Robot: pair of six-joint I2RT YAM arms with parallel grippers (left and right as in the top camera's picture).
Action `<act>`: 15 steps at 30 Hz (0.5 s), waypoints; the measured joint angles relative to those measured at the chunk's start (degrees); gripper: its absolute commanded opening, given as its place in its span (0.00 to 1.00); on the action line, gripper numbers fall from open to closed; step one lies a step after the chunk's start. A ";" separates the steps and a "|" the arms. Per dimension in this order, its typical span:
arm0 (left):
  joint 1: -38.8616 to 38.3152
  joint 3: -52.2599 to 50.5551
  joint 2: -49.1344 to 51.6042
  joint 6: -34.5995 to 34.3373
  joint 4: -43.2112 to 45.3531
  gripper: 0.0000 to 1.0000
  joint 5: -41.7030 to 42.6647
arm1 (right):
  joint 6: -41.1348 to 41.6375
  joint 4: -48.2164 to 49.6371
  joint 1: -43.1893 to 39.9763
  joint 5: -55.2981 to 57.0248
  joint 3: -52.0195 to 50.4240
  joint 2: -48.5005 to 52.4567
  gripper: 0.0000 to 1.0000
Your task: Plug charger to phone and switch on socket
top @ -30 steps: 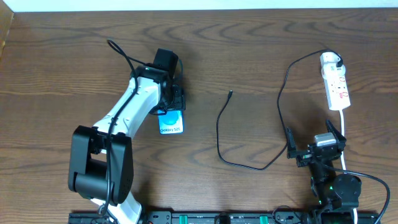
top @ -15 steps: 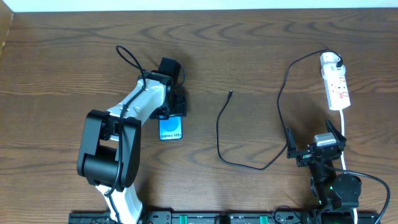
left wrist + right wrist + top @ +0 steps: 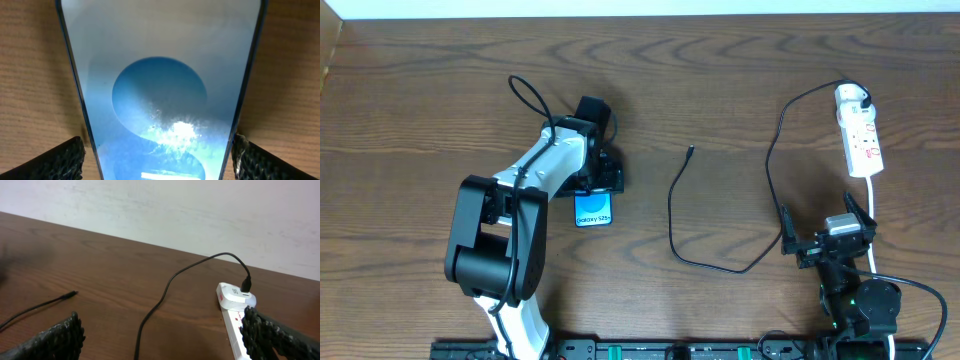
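Note:
The phone (image 3: 593, 209) lies flat on the table left of centre, its blue screen up; the screen fills the left wrist view (image 3: 160, 90). My left gripper (image 3: 599, 184) straddles its far half, one finger at each long edge (image 3: 160, 162), open around it. The charger's black cable (image 3: 672, 215) loops across the table. Its connector tip (image 3: 691, 150) lies free, and its white plug (image 3: 850, 96) sits in the socket strip (image 3: 863, 140) at the far right. My right gripper (image 3: 827, 243) is open and empty near the front edge. Its view shows the cable (image 3: 165, 290), the tip (image 3: 73, 294) and the strip (image 3: 235, 325).
The strip's white cord (image 3: 873, 215) runs down past my right arm to the front edge. A pale wall (image 3: 175, 210) stands behind the table's far edge. Bare wooden table (image 3: 420, 110) lies between the phone and the cable tip.
My left arm has swung and the phone has turned from a slight tilt to straight, shifting a little toward the front edge. The right arm and cable have not moved.

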 measured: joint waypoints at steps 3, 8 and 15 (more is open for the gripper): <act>0.00 0.00 0.00 0.00 -0.33 0.95 0.00 | 0.00 0.00 0.00 0.00 0.00 0.00 0.99; 0.00 0.00 0.00 0.00 0.17 0.95 0.00 | 0.00 0.00 0.00 0.00 0.00 0.00 0.99; 0.00 0.00 0.00 0.02 1.27 0.88 0.02 | 0.00 0.00 0.00 0.00 0.00 0.00 0.99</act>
